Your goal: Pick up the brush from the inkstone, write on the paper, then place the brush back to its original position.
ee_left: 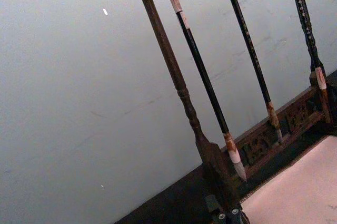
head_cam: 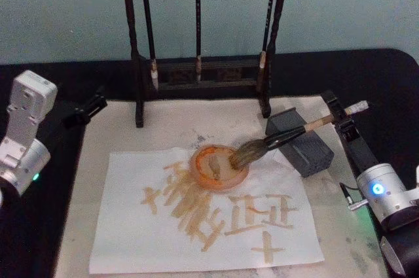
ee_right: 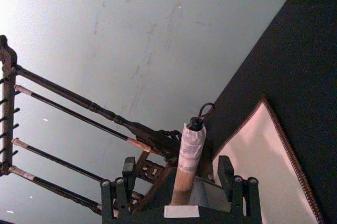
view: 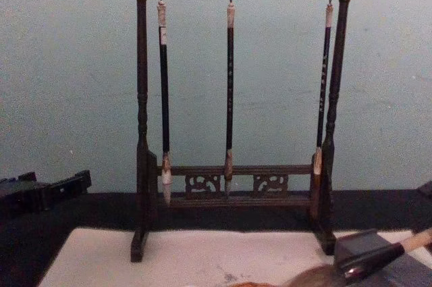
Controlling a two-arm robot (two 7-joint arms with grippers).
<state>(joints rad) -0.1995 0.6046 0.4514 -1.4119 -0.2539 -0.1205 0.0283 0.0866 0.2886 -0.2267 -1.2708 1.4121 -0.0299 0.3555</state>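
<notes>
Brush (head_cam: 288, 135) is laid across the inkstone (head_cam: 308, 150); paper (head_cam: 131, 225) is inked, so return is judged done. Right gripper (ee_right: 176, 163) is spread astride the handle, gripping nothing; straight withdrawal is required. Left gripper (head_cam: 85, 111) is parked at left.

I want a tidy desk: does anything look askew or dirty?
The paper lies turned against the mat, which has grey smudges right of it. The brush rests across the inkstone, bristles in the orange dish, right gripper open around its handle; left gripper idle at left.
</notes>
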